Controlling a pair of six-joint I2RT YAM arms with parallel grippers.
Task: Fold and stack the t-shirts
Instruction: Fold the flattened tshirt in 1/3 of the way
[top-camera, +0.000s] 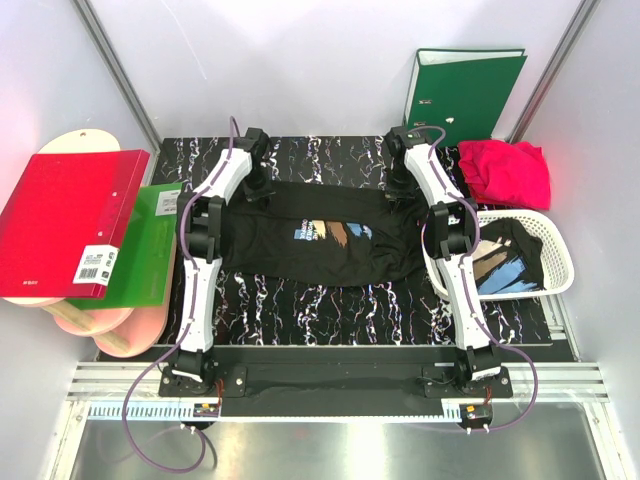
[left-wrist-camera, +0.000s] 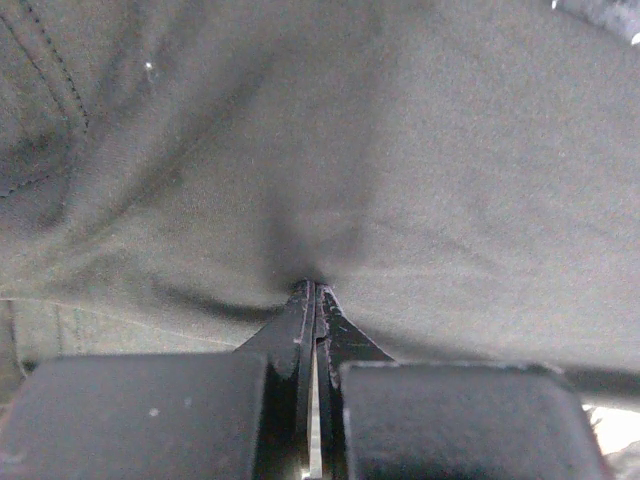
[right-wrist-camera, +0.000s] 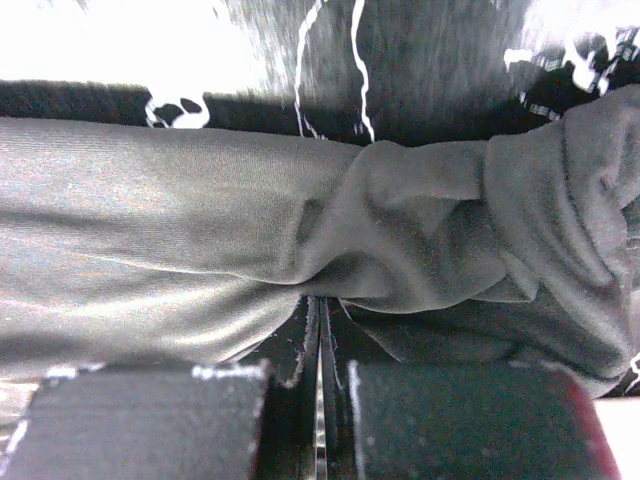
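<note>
The most noticeable label is the white barcode sticker (top-camera: 95, 265) on the red ring binder (top-camera: 65, 220), far left of the white lattice basket (top-camera: 560, 255); its writing is too small to read, and so is the spine label of the green ring binder (top-camera: 465, 95) standing upright behind the basket. The black t-shirt (top-camera: 300, 255) lies flat on the black marbled table (top-camera: 300, 315), just left of the basket. Its long axis runs from left to right and its tan, white and blue chest print (top-camera: 335, 232) faces up. I cannot tell which way the collar points. The second black tee (top-camera: 525, 245) is inside the basket, and the crimson-pink tee (top-camera: 505, 170) lies bunched just behind the basket. Only the wrist views show the grip: the left gripper (left-wrist-camera: 315, 290) has its jaws pressed together on a pinch of the dark cloth, and the right gripper (right-wrist-camera: 320, 300) pinches the same shirt below a bunched fold, with the table showing beyond it.
</note>
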